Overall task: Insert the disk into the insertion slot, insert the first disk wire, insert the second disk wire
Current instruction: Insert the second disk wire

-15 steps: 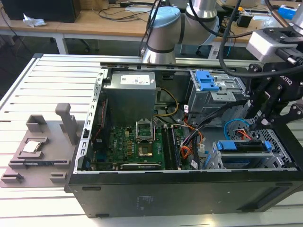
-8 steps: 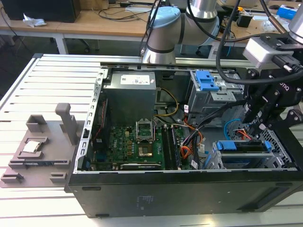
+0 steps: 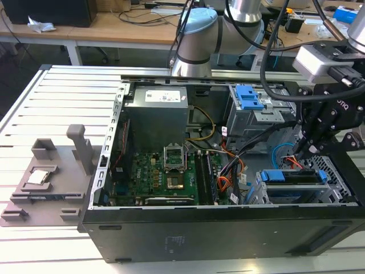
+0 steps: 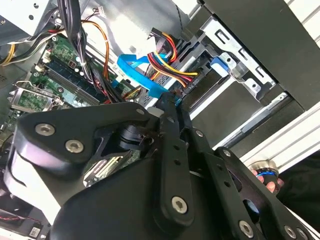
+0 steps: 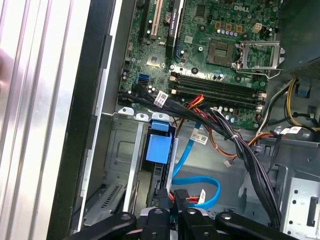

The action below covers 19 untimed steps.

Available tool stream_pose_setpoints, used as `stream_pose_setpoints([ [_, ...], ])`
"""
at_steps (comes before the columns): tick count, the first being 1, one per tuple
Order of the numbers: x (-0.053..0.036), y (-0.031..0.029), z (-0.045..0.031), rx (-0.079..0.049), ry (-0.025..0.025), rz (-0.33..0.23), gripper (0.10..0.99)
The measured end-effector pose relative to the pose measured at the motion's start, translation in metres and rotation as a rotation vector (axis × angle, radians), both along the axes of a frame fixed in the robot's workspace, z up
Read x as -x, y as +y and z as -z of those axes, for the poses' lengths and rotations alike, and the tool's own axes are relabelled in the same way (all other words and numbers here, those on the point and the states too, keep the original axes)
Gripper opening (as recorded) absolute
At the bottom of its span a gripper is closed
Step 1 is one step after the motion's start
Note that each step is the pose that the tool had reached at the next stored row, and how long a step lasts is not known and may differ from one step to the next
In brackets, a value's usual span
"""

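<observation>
The disk (image 3: 293, 191) sits in the insertion slot (image 3: 337, 171), a silver perforated cage at the case's front corner on the exterior view's right; its blue caddy (image 5: 159, 147) shows along the edge. My gripper (image 3: 297, 149) reaches down into the case just behind the disk. In both wrist views its fingers (image 4: 169, 107) stand close together, shut on a black connector at the end of a disk wire. A blue flat wire (image 4: 140, 75) and a red, yellow and black wire bundle (image 4: 167, 62) run to the disk's rear edge beside my gripper (image 5: 173, 201).
A taller grey cage with a blue latch (image 3: 249, 97) stands behind the slot. The motherboard (image 3: 162, 177) and power supply (image 3: 157, 111) fill the case's other half. Black cable bundles (image 5: 240, 150) cross near the gripper. A grey fixture (image 3: 51, 177) lies on the table outside.
</observation>
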State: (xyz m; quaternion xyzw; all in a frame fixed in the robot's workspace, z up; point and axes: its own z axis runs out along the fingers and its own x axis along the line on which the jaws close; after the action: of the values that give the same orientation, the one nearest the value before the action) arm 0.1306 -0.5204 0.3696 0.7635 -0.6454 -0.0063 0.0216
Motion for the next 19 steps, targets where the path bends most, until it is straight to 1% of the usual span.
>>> stream_pose_setpoints([
  [2,0.0002,-0.0001,0.0,0.001,0.0,0.0,0.161],
  [4,0.0025,-0.0009,0.0002,0.001,0.0,0.0,0.161],
  [5,0.0042,-0.0026,0.0003,0.001,0.0,0.0,0.161],
  [8,0.0053,-0.0117,0.0027,0.002,0.0,0.002,0.161],
  [10,0.0053,-0.0141,0.0039,0.003,0.0,0.003,0.161],
  [17,0.0054,-0.0148,0.0045,0.004,0.0,0.008,0.161],
  [19,0.0054,-0.0148,0.0046,0.004,0.0,0.034,0.161],
])
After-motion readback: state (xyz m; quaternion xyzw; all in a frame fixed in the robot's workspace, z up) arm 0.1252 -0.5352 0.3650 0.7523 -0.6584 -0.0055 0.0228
